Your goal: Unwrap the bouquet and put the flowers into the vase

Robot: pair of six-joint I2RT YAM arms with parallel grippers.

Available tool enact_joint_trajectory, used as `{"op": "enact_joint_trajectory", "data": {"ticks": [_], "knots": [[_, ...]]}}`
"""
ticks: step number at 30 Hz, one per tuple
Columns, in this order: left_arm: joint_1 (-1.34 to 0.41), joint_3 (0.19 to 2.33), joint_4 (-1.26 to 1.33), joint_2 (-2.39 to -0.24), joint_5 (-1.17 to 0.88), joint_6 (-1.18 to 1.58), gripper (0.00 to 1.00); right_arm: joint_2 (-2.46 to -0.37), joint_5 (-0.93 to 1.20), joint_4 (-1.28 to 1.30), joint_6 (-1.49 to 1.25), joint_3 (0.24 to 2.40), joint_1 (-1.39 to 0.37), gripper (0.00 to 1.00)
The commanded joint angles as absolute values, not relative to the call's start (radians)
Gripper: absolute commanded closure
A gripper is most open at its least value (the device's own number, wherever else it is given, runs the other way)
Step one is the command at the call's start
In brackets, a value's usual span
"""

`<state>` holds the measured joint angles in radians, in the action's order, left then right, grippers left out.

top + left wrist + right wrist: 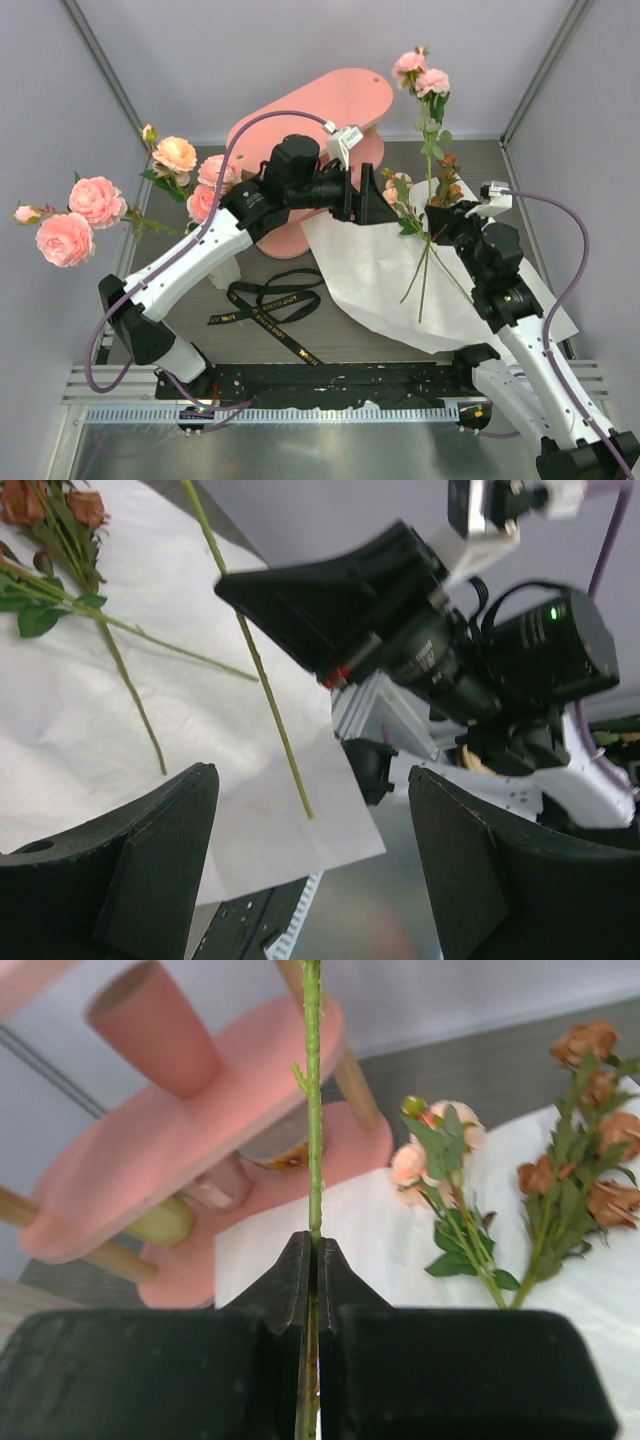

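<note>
While the right gripper point(313, 1248) is pinching the long green-stemmed pink rose point(432, 82) above the white sheet of paper point(370, 290) and the left gripper point(310, 778) is gaping empty, its heavy top may be tipping it loose.

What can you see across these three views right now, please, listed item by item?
table: one, dark grey, under everything.
shelf: one, pink, tiered, back centre.
paper: one sheet, white, spread out right of centre.
ribbon: one, black, loose on the table left of the paper.
standing roses: several, pink and peach, far left; their base is hidden behind the left arm.
loose sprigs: two, one peach, one rusty brown, lying on the paper.
held stem: one, green with pink blooms, in the right tool.
left tool: one, black, open, above the paper.
right tool: one, black, shut on the held stem.
</note>
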<state>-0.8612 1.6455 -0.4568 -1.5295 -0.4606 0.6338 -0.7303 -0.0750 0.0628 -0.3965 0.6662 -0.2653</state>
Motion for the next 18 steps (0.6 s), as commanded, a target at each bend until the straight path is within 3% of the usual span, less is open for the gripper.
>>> {"op": "enact_joint_trajectory", "data": {"ticks": [1, 9, 18], "knots": [[-0.847, 1.73, -0.232, -1.592, -0.548, 0.808, 0.21, -0.625, 0.105, -0.043, -0.38, 0.701, -0.264, 0.99], [-0.847, 1.841, -0.097, -1.745, -0.512, 0.882, 0.27, -0.561, 0.244, -0.011, -0.367, 0.738, -0.265, 0.99], [-0.85, 1.881, -0.132, -1.796, -0.44, 0.871, 0.46, -0.535, 0.255, -0.006, -0.35, 0.73, -0.265, 0.99]]}}
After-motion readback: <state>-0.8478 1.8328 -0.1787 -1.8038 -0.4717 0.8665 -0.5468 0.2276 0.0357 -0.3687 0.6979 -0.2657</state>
